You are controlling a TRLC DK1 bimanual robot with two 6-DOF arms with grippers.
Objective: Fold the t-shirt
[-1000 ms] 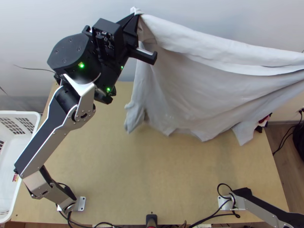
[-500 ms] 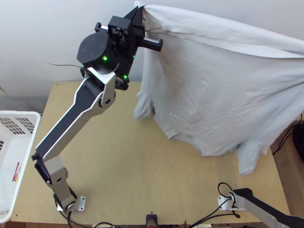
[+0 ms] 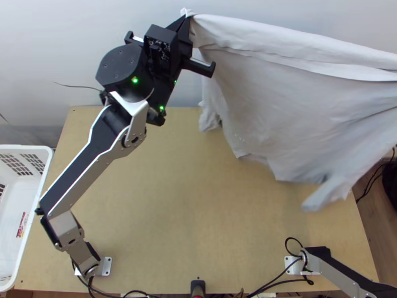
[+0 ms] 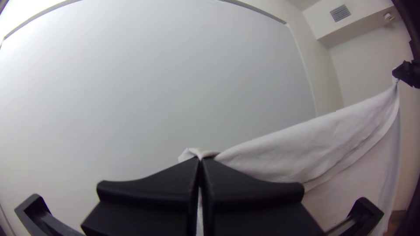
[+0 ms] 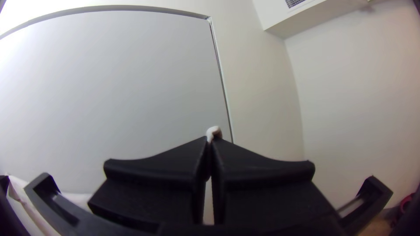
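My left gripper (image 3: pixel 186 21), high over the table's far side, is shut on an upper edge of the pale grey t-shirt (image 3: pixel 293 109). The shirt hangs in the air between the two arms, its lower edge loose above the table and one sleeve dangling at the right. In the left wrist view the left gripper (image 4: pixel 200 161) pinches a corner of the shirt (image 4: pixel 280 157), whose top edge runs across to the other arm's gripper. The right gripper (image 5: pixel 210 140), in the right wrist view, is shut on a small tip of the white-grey cloth (image 5: pixel 213 131).
A white plastic basket (image 3: pixel 42 174) stands at the table's left side. The light wooden table (image 3: pixel 183 218) lies bare in its middle and near part. Black cables (image 3: pixel 278 283) run along the near edge, and a pale wall (image 3: pixel 99 30) rises behind.
The left gripper has moved right since a second ago. The shirt's hanging lower part has swung, most lately up and away from the table's near side. Both grippers keep their hold.
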